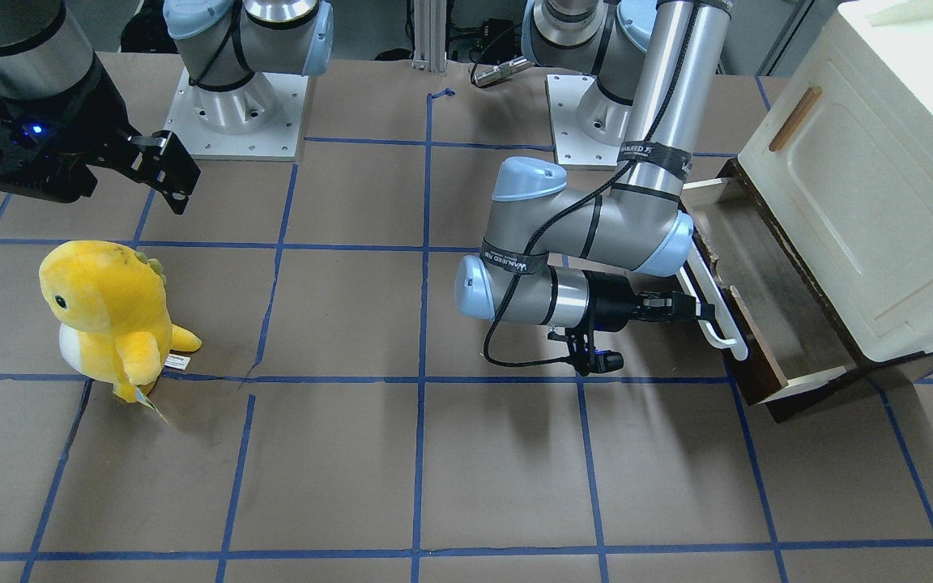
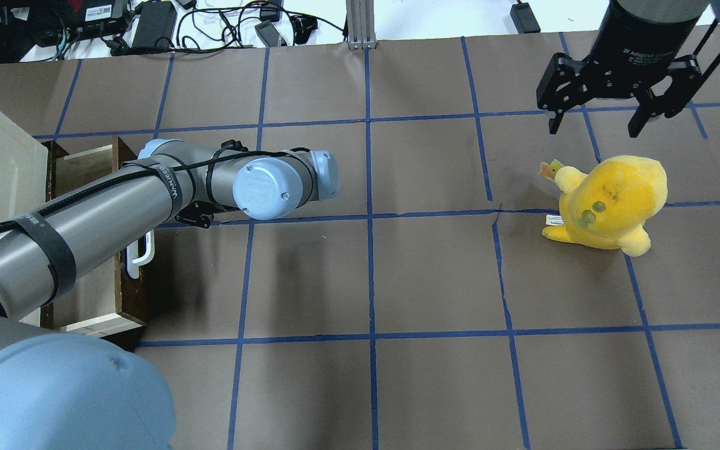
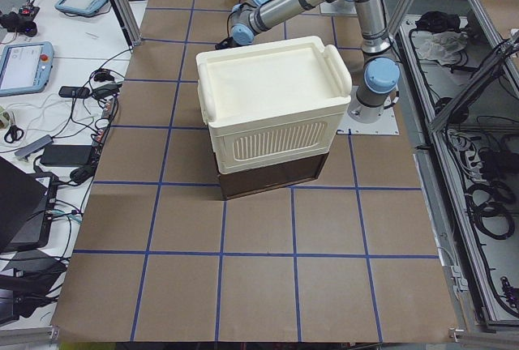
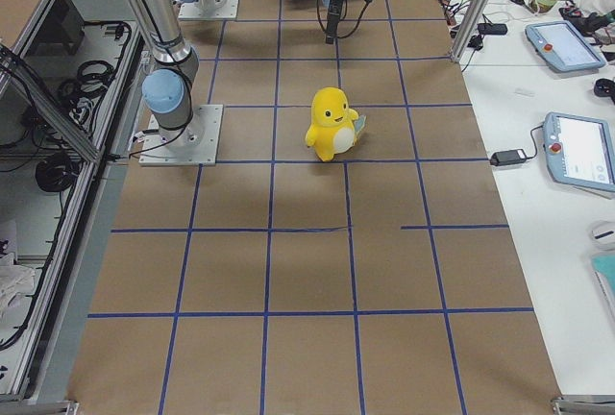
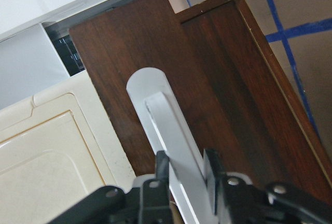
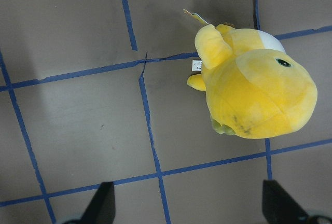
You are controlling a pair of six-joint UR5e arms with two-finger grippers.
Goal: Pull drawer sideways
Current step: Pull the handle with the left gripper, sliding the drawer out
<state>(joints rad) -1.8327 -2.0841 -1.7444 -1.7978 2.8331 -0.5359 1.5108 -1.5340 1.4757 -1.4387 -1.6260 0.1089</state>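
Drawer (image 1: pixel 758 279) partway out from beneath the cream cabinet (image 1: pixel 855 202), at the end of the table (image 1: pixel 515 470) on the robot's left. Left gripper (image 5: pixel 187 175) pinched on the white bar handle (image 5: pixel 158 110), one finger on each side of the bar. Right gripper (image 2: pixel 592 128) spread and empty, near the yellow plush toy (image 2: pixel 610 200), well apart from the drawer. Possible faults: slipping off the smooth bar under a pull angled off the slide line; binding of the drawer; dragging of the apparently free-standing cabinet.

The dark brown wooden drawer (image 1: pixel 768 295), with a long white bar handle (image 1: pixel 724 328), sits partly pulled out beneath the cream-white cabinet (image 1: pixel 855 194), its pale wood interior exposed.
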